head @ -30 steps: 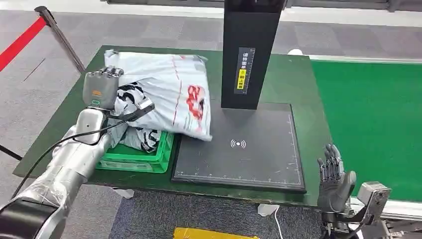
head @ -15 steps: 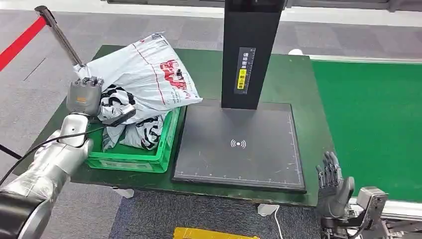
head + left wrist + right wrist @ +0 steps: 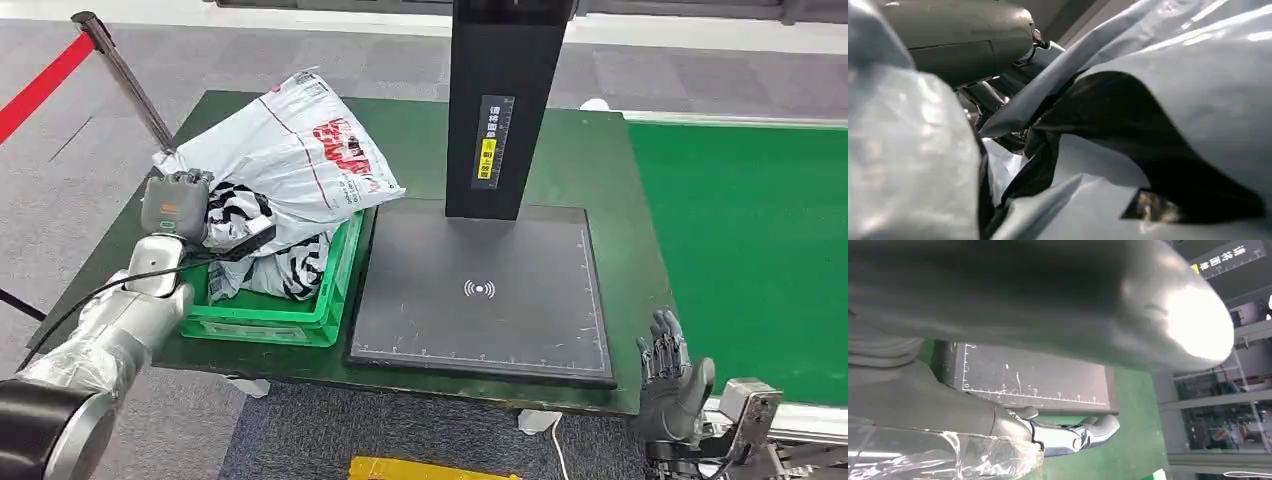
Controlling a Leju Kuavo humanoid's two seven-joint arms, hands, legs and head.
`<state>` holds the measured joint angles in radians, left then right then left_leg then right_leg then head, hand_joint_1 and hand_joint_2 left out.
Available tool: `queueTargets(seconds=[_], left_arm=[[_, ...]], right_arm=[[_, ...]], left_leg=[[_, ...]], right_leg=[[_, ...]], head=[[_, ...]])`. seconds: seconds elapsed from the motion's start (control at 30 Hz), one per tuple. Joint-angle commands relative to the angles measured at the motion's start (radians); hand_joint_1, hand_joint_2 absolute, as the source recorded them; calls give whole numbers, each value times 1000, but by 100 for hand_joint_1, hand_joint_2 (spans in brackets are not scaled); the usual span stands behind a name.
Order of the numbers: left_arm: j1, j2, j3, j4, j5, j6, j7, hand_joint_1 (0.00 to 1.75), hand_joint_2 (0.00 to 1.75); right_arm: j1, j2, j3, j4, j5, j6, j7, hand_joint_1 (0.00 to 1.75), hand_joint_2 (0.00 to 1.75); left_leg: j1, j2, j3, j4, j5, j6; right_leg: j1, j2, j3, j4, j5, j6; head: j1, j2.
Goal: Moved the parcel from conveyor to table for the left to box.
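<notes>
The parcel (image 3: 290, 160), a grey-white plastic mailer with red print, lies tilted across the top of the green crate (image 3: 270, 325) at the table's left side. Black-and-white bags (image 3: 290, 270) lie in the crate under it. My left hand (image 3: 175, 205) grips the parcel's near left edge, thumb under the plastic. Up close in the left wrist view, the parcel's crumpled plastic (image 3: 1198, 100) wraps around my left hand (image 3: 963, 40). My right hand (image 3: 672, 375) hangs open off the table's front right corner, holding nothing. In its wrist view, the right hand's fingers (image 3: 1073, 435) point past the pad.
A black scanner pad (image 3: 485, 290) with a tall black column (image 3: 500, 100) fills the table's middle. The green conveyor (image 3: 740, 240) runs along the right. A red barrier strap on a post (image 3: 120, 75) stands at the far left. A yellow object (image 3: 430, 468) lies on the floor.
My left hand has carried the parcel leftward, off the scanner pad's edge and down onto the green crate. The right hand has sunk slightly.
</notes>
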<state>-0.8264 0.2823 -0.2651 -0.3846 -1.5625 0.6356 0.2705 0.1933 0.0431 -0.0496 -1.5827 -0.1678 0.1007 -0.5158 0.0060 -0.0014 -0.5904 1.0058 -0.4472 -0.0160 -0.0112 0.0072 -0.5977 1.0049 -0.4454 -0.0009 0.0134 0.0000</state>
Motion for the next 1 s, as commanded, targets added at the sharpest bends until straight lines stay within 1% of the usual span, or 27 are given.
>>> queueTargets(seconds=[0.03,0.3,0.47,0.5,0.73,0.77,0.8,0.83,1.0], left_arm=[[15,-72,60,85,1,-35,1,175,175],[15,-71,62,85,1,-34,-1,175,175],[26,-72,92,82,1,-41,-8,175,175],[33,-76,108,79,5,-40,-15,175,175],[92,-87,149,75,3,-36,-18,175,175],[103,-85,147,76,-8,-37,-12,175,175],[110,-83,148,78,-8,-36,-12,175,175],[114,-81,146,78,-8,-36,-11,175,175],[134,-76,148,73,-8,-28,0,175,175]], right_arm=[[-35,-45,34,51,-11,-5,15,0,0],[-34,-44,34,51,-11,-5,15,0,0],[-26,-38,28,38,-15,-5,24,0,0],[-23,-39,25,38,-15,-4,23,0,0],[1,-35,11,21,-15,1,23,0,0],[5,-32,9,16,-15,2,23,0,0],[7,-32,8,15,-15,2,23,0,0],[8,-33,7,15,-15,2,23,0,0],[13,-36,5,21,-15,6,23,0,0]], left_leg=[[0,0,3,-2,0,1],[0,-1,2,-2,1,0],[0,0,4,-4,1,0],[0,-1,2,-2,1,0],[0,-1,5,-5,1,0],[-1,-1,4,-3,1,0],[0,0,7,-7,2,0],[-1,-1,3,-2,1,-1],[0,0,4,-3,1,0]], right_leg=[[0,-1,3,-3,1,1],[1,-2,3,-3,1,0],[1,-1,5,-5,1,0],[0,-1,3,-2,0,0],[0,-1,6,-5,0,0],[0,-1,5,-3,0,0],[0,-1,8,-7,1,0],[0,-1,4,-2,0,0],[0,0,5,-3,0,0]], head=[[0,0],[0,0],[0,0],[0,0],[0,0],[0,0],[0,0],[0,0],[0,0]])
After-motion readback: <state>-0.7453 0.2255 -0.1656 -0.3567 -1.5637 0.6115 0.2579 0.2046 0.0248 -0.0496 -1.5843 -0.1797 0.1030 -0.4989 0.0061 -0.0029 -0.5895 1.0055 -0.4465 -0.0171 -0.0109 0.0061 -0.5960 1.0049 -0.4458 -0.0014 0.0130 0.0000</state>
